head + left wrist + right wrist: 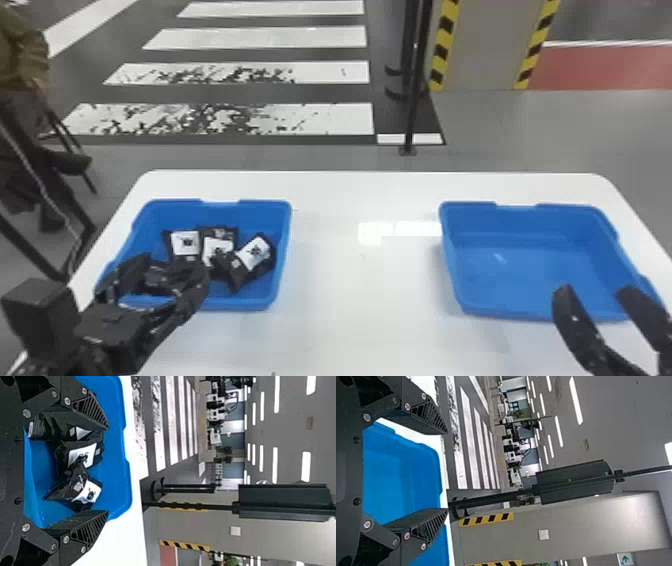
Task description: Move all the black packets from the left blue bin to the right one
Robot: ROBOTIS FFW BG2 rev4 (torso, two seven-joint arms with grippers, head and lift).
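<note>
My left gripper [172, 272] is over the near left part of the left blue bin [281, 235], its fingers spread. Several black packets [257, 252] with white labels lie in that bin, some beyond the fingertips and some partly hidden behind them. In the left wrist view the left gripper [107, 471] stands open, with packets [81, 455] in view between and beyond its fingers. The right blue bin [530, 255] holds no packets. At its near right edge my right gripper [595, 292] is open; in the right wrist view the gripper [447, 471] has nothing between its fingers.
Both bins stand on a white table [365, 290], with a broad gap between them. A black post [412, 100] rises from the floor behind the table.
</note>
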